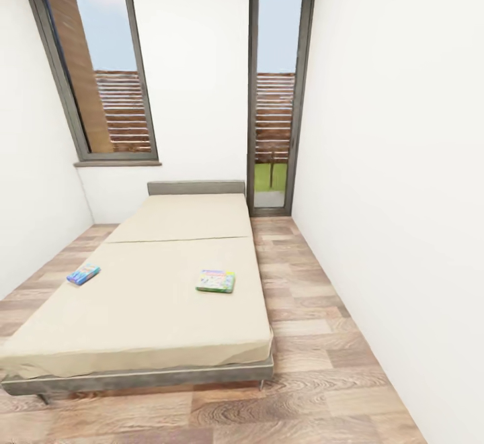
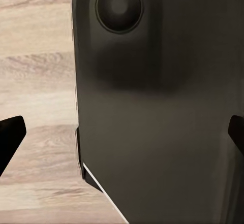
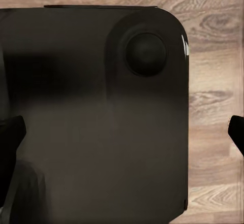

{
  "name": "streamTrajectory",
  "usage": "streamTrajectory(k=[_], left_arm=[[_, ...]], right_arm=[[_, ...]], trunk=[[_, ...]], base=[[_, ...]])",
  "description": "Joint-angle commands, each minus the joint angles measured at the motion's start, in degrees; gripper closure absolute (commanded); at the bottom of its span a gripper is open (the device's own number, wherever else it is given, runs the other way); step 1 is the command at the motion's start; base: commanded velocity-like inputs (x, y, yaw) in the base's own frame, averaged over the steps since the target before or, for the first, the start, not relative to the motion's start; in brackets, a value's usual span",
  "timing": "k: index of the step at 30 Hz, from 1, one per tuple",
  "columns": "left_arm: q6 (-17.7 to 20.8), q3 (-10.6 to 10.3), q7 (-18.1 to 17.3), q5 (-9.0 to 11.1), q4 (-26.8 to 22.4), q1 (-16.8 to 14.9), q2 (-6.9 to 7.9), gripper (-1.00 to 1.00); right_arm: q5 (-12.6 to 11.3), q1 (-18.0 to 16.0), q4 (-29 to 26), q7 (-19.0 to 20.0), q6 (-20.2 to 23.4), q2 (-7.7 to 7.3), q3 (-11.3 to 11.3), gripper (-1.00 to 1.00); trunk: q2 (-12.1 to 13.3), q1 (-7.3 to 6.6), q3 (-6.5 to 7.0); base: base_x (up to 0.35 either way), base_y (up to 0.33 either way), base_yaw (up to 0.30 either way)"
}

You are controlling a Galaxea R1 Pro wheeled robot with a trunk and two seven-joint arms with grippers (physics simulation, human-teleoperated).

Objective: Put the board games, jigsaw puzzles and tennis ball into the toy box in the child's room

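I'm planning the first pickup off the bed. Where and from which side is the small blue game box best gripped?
The small blue game box lies flat near the left edge of the bed, turned at a slant. A pincer should probably come down from above on that left side and close across its two long edges, its narrower span. The mattress beneath blocks any grip from under it.

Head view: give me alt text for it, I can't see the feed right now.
A low bed with a plain beige mattress fills the view, with two board games lying flat on it: a small blue one near its left edge and a pale green one toward the right. Two tall grey-framed windows and white walls stand behind; wood plank floor surrounds it.
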Motion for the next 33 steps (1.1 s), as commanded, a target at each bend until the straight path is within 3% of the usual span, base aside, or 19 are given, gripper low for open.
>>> streamTrajectory(k=[1, 15, 33], left_arm=[[-0.1, 0.0, -0.1, 0.0, -0.1, 0.0, -0.02, -1.0], [-0.3, 0.6, -0.1, 0.6, -0.1, 0.0, 0.07, -1.0], [-0.3, 0.5, -0.1, 0.4, -0.1, 0.0, 0.1, -1.0]], right_arm=[[-0.3, 0.0, -0.1, -0.1, -0.1, 0.01, 0.1, -1.0], [0.4, 0.0, -0.1, -0.1, 0.1, -0.03, 0.5, -1.0], [0.5, 0.0, -0.1, -0.1, 0.1, 0.01, 0.6, -1.0]], trunk=[[0.0, 0.01, -0.03], [0.0, 0.01, -0.03], [7.2, -3.94, 3.2]], base=[[0.087, -0.212, 0.08], [0.02, -0.07, 0.014], [0.0, -0.001, 0.0]])
